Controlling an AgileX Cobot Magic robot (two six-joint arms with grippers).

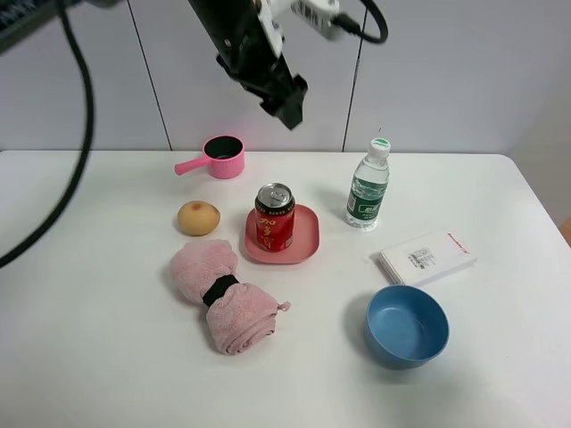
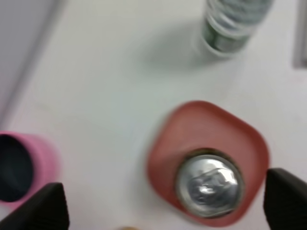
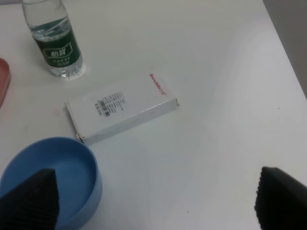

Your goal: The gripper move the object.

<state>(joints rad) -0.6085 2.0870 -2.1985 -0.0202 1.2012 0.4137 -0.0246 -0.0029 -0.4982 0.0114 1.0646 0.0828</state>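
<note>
Red and silver-topped, the soda can stands upright on the pink plate; the left gripper hangs above it, jaws spread wide, gripping nothing; water bottle just beside the plate.

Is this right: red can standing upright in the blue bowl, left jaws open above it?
Not quite. The red can stands upright on the pink plate, not in the blue bowl, which sits apart nearer the front. The exterior high view shows this. The left gripper is open above it.
</note>
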